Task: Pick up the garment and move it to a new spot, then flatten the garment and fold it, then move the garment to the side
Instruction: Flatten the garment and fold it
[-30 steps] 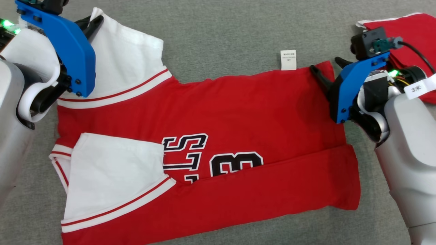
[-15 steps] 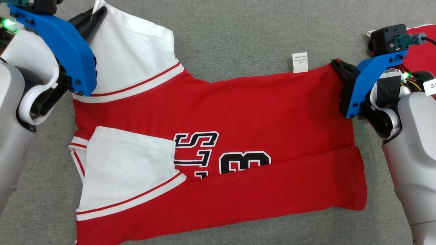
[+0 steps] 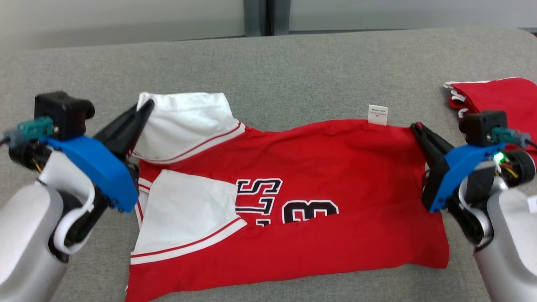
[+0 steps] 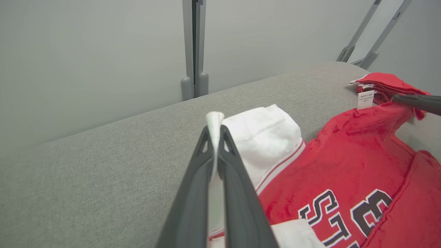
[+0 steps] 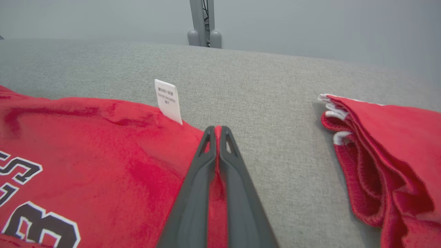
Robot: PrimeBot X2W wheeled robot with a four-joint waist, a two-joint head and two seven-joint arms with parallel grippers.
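Observation:
The garment (image 3: pixel 319 167) is a red jersey with white sleeves and black lettering, spread on the grey table, its near edge folded up over the body. My left gripper (image 3: pixel 147 105) is shut on the far white sleeve (image 4: pixel 265 134), whose edge sticks out past the fingertips (image 4: pixel 220 132). My right gripper (image 3: pixel 415 126) is shut on the jersey's far right corner (image 5: pixel 193 137), next to a white care label (image 5: pixel 168 100). Both held corners are lifted off the table, and the far edge hangs taut between them.
A stack of folded red garments (image 3: pixel 497 96) lies at the far right of the grey table (image 3: pixel 293 75). Behind the table's far edge stands a pale wall with a grey upright post (image 3: pixel 256 16).
My right gripper has closed on the jersey's far right corner. Both grippers have since lifted their corners. The head camera has tilted up, bringing the table's far edge and the wall into view.

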